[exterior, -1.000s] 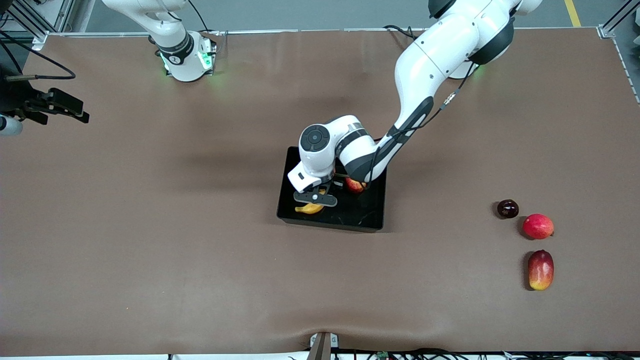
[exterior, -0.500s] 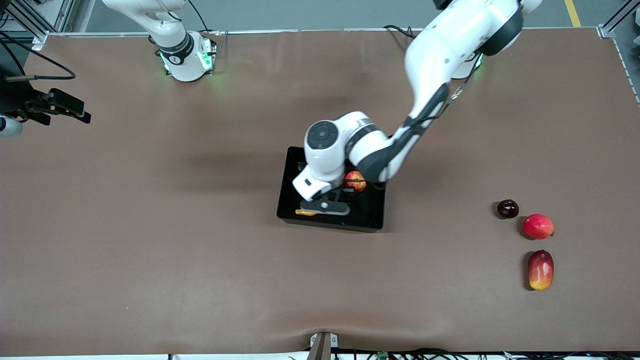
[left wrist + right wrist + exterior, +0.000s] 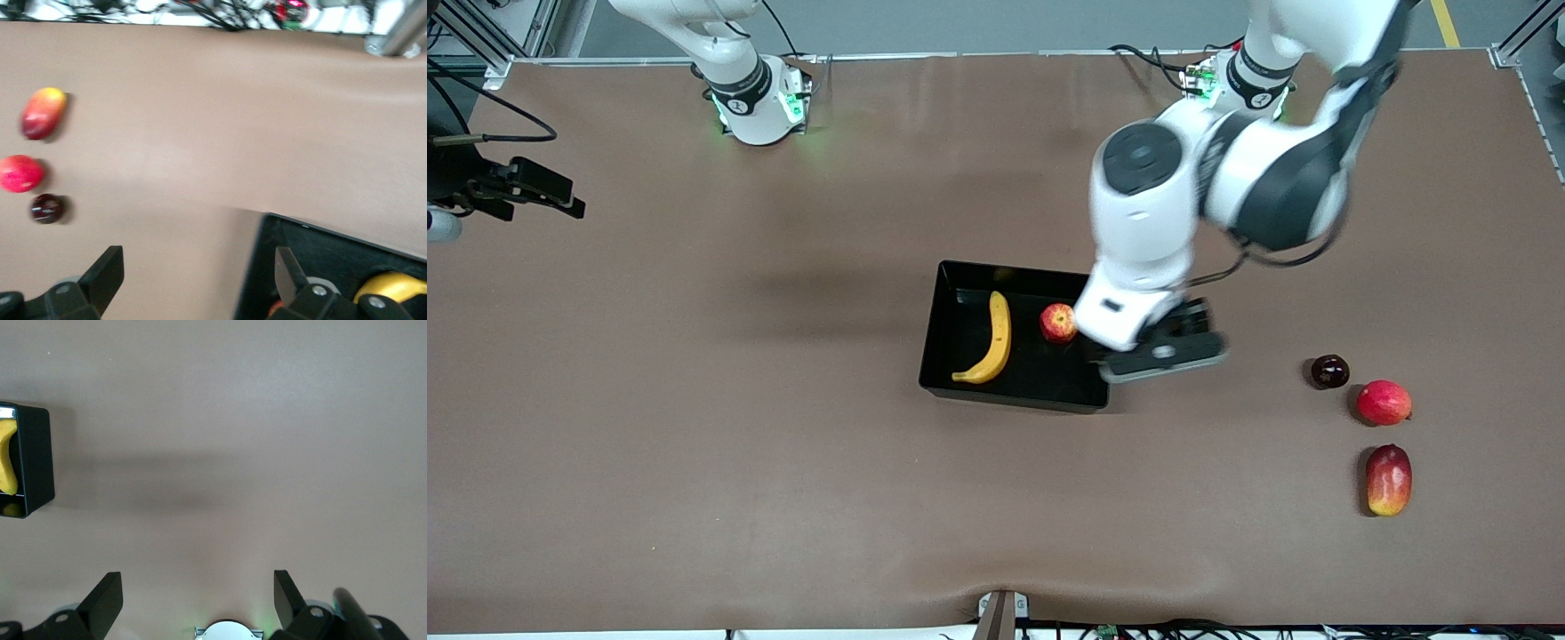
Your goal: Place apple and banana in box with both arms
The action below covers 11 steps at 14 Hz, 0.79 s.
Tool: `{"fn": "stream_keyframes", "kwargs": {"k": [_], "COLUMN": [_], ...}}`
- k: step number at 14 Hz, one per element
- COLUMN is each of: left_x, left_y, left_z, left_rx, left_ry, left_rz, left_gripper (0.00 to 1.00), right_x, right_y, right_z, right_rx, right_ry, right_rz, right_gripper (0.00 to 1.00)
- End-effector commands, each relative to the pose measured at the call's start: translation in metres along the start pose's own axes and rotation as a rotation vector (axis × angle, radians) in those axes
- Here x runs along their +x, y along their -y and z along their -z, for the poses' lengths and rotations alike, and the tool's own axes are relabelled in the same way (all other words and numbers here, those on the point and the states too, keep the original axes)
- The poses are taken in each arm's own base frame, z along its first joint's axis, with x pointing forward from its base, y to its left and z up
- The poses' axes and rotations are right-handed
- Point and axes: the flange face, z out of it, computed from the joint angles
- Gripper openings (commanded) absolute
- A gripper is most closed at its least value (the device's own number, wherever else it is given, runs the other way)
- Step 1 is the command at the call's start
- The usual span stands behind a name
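The black box stands mid-table. In it lie the yellow banana and, beside it toward the left arm's end, the small red apple. My left gripper hangs open and empty above the box's edge at the left arm's end. In the left wrist view the left gripper has one finger over the box and one over bare table, with the banana showing past the finger. My right gripper waits open, high over the table near its own base, with the box off to one side.
Toward the left arm's end of the table lie a dark round fruit, a pinkish-red round fruit and a red-and-yellow mango, the mango nearest the front camera. The right arm's base stands at the table's edge.
The left gripper opened and let go of the banana. It then rose and swung toward the left arm's end, leaving the banana uncovered in the box. The right arm stayed put.
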Motion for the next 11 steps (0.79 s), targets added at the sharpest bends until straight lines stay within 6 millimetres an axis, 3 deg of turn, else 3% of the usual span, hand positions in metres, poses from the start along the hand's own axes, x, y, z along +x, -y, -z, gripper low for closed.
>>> {"fn": "stream_keyframes", "kwargs": {"k": [1,4,6,9,11], "left_x": [0.013,0.04,0.043,0.038,0.031], "left_y": [0.062,0.151,0.192,0.237,0.249], "left_z": [0.025,0.052,0.059,0.062,0.067], "left_rx": [-0.015,-0.098,-0.114,-0.107,-0.099], "left_ry": [0.055,0.12,0.166,0.185,0.187], "left_rz": [-0.015,-0.007,-0.031,-0.028,-0.017], "left_gripper": [1.0,1.0,1.0,1.0,1.0], "right_x": [0.001,0.003,0.002,0.002,0.002], "right_y": [-0.002,-0.002,-0.002,-0.002,-0.002], "right_z": [-0.001,-0.003,-0.002,-0.002,-0.002], "right_rx": [0.022,0.022,0.022,0.023,0.023], "right_ry": [0.007,0.01,0.01,0.01,0.015], "right_rz": [-0.009,-0.009,-0.009,-0.01,-0.01], "right_gripper": [1.0,1.0,1.0,1.0,1.0]}}
